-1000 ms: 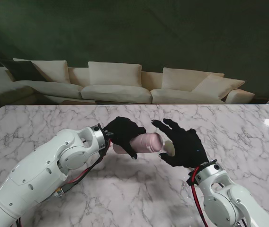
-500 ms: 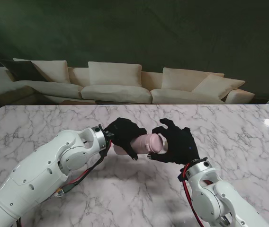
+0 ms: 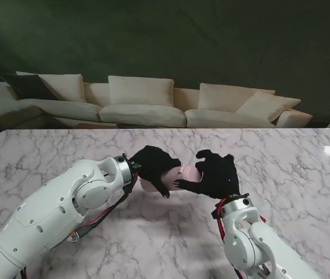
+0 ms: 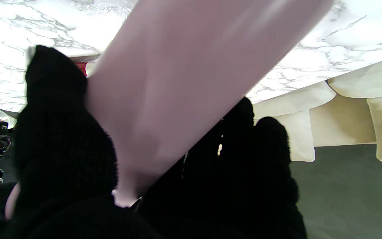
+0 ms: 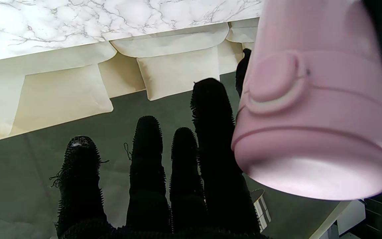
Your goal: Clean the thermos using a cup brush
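Right now the fingers of the left hand [image 3: 151, 164] are wrapped tight round the body of the pink thermos [image 3: 179, 176], thumb on one side and the other fingers on the far side, as the left wrist view shows plainly; the flask lies roughly level in that grasp, lifted above the marble table [image 3: 304, 168] near its middle. Its capped end points toward the right hand [image 3: 214, 174], whose fingers [image 5: 148, 156] stand straight and apart beside the lid [image 5: 313, 113] in the right wrist view, holding nothing; from the stand view the palm looks cupped over that end, though whether it touches I cannot tell.

No cup brush shows in any view, and the lid with its push button [image 5: 272, 78] is on. My judgement is that the step in hand is getting the lid off. To do it well, the left hand should keep its clamp firm so the body cannot spin, while the right hand closes evenly round the lid's rim, not just the button, and turns about the flask's own axis. A lopsided grip could slip on the smooth plastic.

Beyond the table stands a cream sofa [image 3: 142, 102].
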Available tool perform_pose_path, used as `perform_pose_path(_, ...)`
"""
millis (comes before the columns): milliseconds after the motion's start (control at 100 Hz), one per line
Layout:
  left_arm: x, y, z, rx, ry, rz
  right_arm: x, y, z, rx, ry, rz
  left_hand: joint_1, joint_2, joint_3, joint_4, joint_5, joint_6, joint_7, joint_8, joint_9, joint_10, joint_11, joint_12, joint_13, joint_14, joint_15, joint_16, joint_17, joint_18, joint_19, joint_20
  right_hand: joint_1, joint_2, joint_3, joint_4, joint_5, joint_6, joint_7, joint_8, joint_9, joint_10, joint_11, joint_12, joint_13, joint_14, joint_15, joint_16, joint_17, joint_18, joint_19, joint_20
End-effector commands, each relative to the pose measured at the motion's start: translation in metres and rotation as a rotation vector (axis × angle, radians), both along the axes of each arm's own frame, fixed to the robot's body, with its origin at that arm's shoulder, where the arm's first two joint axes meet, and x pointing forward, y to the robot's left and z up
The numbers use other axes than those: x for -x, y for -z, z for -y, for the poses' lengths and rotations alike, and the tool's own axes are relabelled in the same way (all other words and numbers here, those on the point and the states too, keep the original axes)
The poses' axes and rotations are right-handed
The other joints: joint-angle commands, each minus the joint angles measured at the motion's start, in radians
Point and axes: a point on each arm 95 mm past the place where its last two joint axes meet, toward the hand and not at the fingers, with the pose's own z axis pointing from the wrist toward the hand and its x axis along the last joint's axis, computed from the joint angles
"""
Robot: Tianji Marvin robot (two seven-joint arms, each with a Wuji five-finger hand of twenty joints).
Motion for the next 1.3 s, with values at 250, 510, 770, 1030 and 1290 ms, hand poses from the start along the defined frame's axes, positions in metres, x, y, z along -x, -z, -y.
perform_pose_path(250,-0.003,-0.005,0.001,-0.006,-0.007,0.004,0.009,0.001,-0.004,-0.076,-0.001,-0.065,0.260,0.278,0.529,0.109,0.081,-0.199,0.166,0.068,0.072,-0.078,0.132,0.061,0.033,0.011,0.064,0.012,0.004,-0.052,0.034,0.024,-0.192,0.144,0.100,0.022,-0.763,0.000,-0.366,-0.145,-0.331,0.034,-0.016,-0.004,-0.106,0.001,-0.043,-0.007,0.003,-0.010,0.042,-0.026)
perform_pose_path(510,-0.002,-0.007,-0.002,-0.003,-0.007,0.017,0.014,-0.004,0.013,-0.026,-0.060,-0.047,0.259,0.278,0.528,0.109,0.080,-0.199,0.165,0.068,0.072,-0.080,0.132,0.061,0.034,0.011,0.065,0.012,0.003,-0.051,0.033,0.024,0.076,-0.031,0.091,0.041,-0.970,-0.110,-0.674,-0.041,-0.411,0.013,-0.223,-0.096,-0.143,0.050,-0.261,-0.133,0.019,-0.029,-0.028,-0.128)
perform_pose_path(770,-0.002,-0.008,-0.004,0.000,-0.005,0.025,0.013,-0.008,0.015,-0.030,-0.155,0.001,0.260,0.279,0.527,0.110,0.081,-0.199,0.165,0.068,0.071,-0.078,0.131,0.061,0.033,0.012,0.064,0.011,0.004,-0.053,0.034,0.024,0.397,-0.137,0.052,0.088,-0.958,0.096,-0.338,-0.013,-0.393,0.060,0.243,0.099,0.027,-0.052,0.046,0.017,0.254,-0.290,0.161,-0.088)
perform_pose_path(1030,-0.001,-0.007,-0.002,0.001,-0.003,0.019,0.010,0.001,0.003,-0.043,-0.144,-0.043,0.260,0.280,0.526,0.109,0.079,-0.200,0.165,0.069,0.070,-0.078,0.131,0.061,0.033,0.010,0.064,0.011,0.004,-0.052,0.033,0.024,0.359,-0.079,0.243,0.039,-0.929,-0.003,-0.118,-0.029,-0.076,-0.097,0.520,0.339,0.242,-0.112,0.372,0.165,0.430,-0.270,0.380,0.076)
perform_pose_path(1290,-0.001,-0.005,0.001,-0.004,0.000,0.010,0.009,0.010,-0.009,-0.137,-0.047,-0.129,0.261,0.280,0.526,0.110,0.081,-0.200,0.165,0.069,0.071,-0.078,0.132,0.061,0.033,0.010,0.065,0.011,0.004,-0.053,0.034,0.024,0.094,0.162,0.024,-0.003,-0.728,0.087,-0.086,-0.187,0.555,-0.066,0.488,0.266,0.694,0.041,0.524,0.144,0.688,-0.092,0.522,0.018)
